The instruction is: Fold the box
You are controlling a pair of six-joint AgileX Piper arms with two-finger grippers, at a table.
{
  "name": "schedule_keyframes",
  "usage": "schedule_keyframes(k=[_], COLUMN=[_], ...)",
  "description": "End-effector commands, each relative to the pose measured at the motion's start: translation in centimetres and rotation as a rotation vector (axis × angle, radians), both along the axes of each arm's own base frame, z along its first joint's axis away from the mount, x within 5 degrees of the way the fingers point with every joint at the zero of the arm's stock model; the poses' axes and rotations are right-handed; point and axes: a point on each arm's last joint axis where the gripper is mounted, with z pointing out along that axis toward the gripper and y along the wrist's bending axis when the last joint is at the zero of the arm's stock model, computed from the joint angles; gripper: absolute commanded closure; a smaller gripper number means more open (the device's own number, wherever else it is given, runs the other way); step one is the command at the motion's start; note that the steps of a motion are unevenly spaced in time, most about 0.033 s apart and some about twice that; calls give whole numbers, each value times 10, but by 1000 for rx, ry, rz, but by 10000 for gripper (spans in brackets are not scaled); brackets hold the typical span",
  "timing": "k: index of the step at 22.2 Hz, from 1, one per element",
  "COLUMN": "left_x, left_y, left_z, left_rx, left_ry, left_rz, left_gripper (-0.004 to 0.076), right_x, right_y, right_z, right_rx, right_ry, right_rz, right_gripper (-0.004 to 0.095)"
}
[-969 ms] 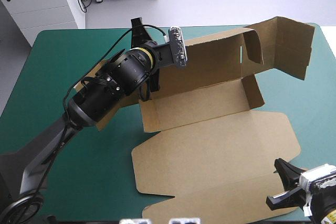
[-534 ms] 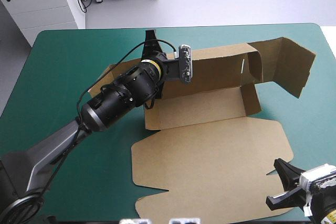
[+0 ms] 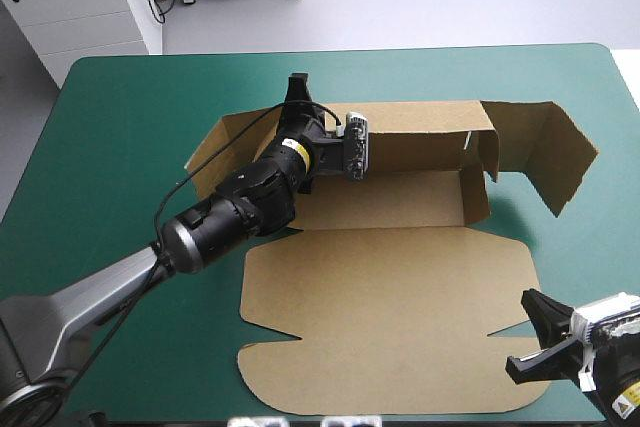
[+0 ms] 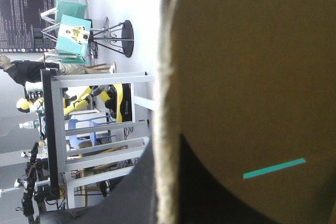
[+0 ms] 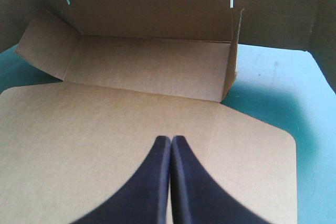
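The brown box (image 3: 400, 287) lies open in the middle of the table, its lid panel flat toward the near edge and its back wall (image 3: 420, 132) raised. My left gripper (image 3: 297, 97) is shut on the left part of that wall's top edge. In the left wrist view the board (image 4: 252, 66) stands between the black fingers (image 4: 210, 203). My right gripper (image 3: 530, 342) hovers at the lid's near right corner. Its fingers meet in a pointed arch (image 5: 171, 142) over the lid (image 5: 79, 129), holding nothing.
A long side flap (image 3: 545, 152) sticks out from the box toward the table's right edge, and a shorter flap (image 3: 215, 152) leans out on the left under my left arm. Bare teal-green cover (image 3: 110, 137) shows to the left of the box.
My left gripper has carried the back wall down and to the right, and the box has swung from skewed to square with the table. The right flap has dropped lower. The right gripper has barely moved.
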Motion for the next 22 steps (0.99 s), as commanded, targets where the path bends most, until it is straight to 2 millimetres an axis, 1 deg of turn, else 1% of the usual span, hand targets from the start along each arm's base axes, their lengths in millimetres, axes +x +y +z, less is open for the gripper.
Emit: schedule_keyframes(k=[1, 2, 3, 4, 6, 8, 11, 13, 14, 15, 19, 21, 22], left_x=[-21, -24, -29, -30, -31, -31, -30, -29, -29, -28, -27, -27, -28], left_y=[19, 22, 27, 29, 36, 37, 38, 38, 37, 37, 38, 39, 40], left_z=[30, 26, 21, 18, 2, -6, -6, -3, -3, -3, -12, -18, -23], left_rx=[-77, -72, -64, -59, -22, -20, -61, -77, -73, -67, -36, -18, -8], left_ry=[-124, -126, -139, -141, -120, -98, -106, -143, -158, -159, -149, -138, -130], left_rz=[-50, -49, -58, -59, -14, 3, 21, 22, 19, 18, 44, 43, 42], left_gripper=[731, 731, 731, 731, 731, 731, 731, 731, 731, 731, 731, 731, 731], right_x=[11, 14, 20, 22, 36, 45, 65, 81, 92, 99, 133, 148, 159], right_y=[1, 2, 4, 5, 9, 11, 16, 21, 23, 24, 31, 34, 37], right_z=[35, 39, 48, 53, 72, 83, 104, 118, 126, 130, 146, 155, 158], right_rx=[18, 13, 5, 4, -6, -9, -15, -20, -26, -24, -77, -91, -103], right_ry=[-103, -101, -99, -102, -100, -101, -91, -83, -68, -52, 8, 14, 24], right_rz=[-16, -14, -11, -12, -10, -11, -12, -12, -21, -31, -54, -58, -60], right_gripper=[927, 927, 927, 927, 927, 927, 926, 925, 925, 925, 926, 926, 925])
